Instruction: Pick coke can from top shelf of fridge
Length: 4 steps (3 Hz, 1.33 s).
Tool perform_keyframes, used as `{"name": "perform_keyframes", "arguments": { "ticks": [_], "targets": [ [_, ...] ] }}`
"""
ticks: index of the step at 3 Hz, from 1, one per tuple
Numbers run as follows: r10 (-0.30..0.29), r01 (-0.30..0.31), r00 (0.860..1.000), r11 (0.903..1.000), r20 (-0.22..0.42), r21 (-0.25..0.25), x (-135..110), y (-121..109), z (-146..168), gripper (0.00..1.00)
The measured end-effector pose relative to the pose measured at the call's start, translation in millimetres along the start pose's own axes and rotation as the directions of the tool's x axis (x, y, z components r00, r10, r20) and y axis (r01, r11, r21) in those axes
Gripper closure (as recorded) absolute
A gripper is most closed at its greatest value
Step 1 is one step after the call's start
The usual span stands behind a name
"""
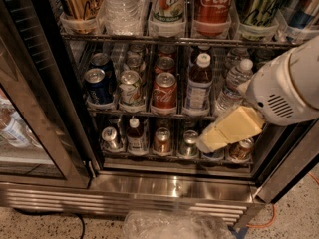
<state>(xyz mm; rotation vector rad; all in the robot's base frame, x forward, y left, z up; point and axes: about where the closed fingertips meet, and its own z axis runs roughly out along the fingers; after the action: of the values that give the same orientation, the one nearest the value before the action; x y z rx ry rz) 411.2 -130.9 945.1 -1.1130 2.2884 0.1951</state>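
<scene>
Coke can [214,6] stands on the top shelf [124,39] of the fridge [164,185], in the fourth clear lane tray counted from the left. The upper edge of the camera view cuts off its top, but its red side and white script are visible. To its left stands a green-and-white soda can [168,1], then a clear water bottle [122,4] and a golden can [79,1]. To its right stands a dark green can [259,4].

The gripper [209,142] is at the right side, in front of the open fridge. It is a cream-coloured piece that points down and to the left from the white arm [286,86]. Its tip lies in front of the right part of the lowest rack [149,156], well below the Coke can and apart from it. I cannot tell whether the gripper is open or closed.

On the middle rack [144,112] there are a dark blue can [98,83], a second red cola can [164,89] and a bottle with a white cap [199,81]. The glass door [25,128] stands open at the left. An orange cable [269,218] lies on the speckled floor [299,208].
</scene>
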Motion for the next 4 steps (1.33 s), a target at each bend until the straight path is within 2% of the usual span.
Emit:
{"name": "perform_keyframes", "arguments": {
  "ticks": [1, 2, 3, 4],
  "targets": [
    [0.104, -0.11, 0.991, 0.9908, 0.08, 0.079, -20, 2, 5, 0.0],
    [0.187, -0.201, 0.976, 0.9713, 0.112, 0.128, -35, -1, 12, 0.0],
    [0.234, -0.25, 0.964, 0.9594, 0.125, 0.131, -39, 0, 8, 0.0],
    [0.234, -0.25, 0.964, 0.9594, 0.125, 0.131, -39, 0, 8, 0.0]
  ]
}}
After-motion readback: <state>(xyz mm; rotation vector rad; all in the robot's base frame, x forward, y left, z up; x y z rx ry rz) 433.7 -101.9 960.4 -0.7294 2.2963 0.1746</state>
